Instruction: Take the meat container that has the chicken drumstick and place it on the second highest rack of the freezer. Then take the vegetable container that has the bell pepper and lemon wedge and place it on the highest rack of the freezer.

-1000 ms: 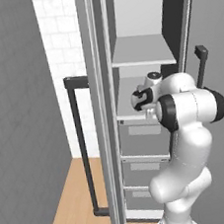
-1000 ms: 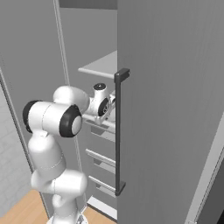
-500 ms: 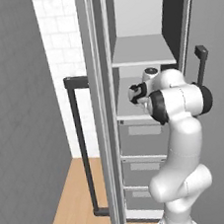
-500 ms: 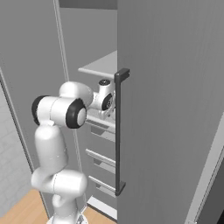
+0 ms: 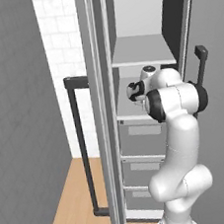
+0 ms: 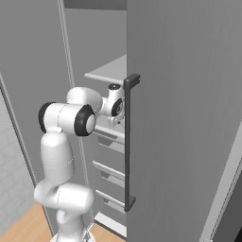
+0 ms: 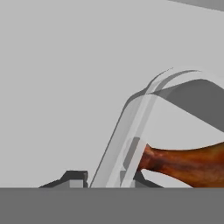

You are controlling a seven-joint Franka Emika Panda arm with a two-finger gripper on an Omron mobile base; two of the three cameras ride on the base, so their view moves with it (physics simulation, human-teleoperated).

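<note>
The gripper (image 5: 133, 91) reaches inside the freezer (image 5: 145, 40) above the lower shelf (image 5: 129, 113) — its fingers seem to straddle the clear container's wall (image 7: 127, 135), beside the chicken drumstick (image 7: 183, 164); whether they pinch it I cannot tell.

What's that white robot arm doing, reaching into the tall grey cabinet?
It is putting food away in a freezer. The arm's gripper is inside the open freezer, level with the lower of the two shelves. The camera on the hand looks at the rim of a clear container with a chicken drumstick in it, close in front of the gripper. The gripper's fingers stand slightly apart on either side of that rim; whether they grip it I cannot tell.
</note>
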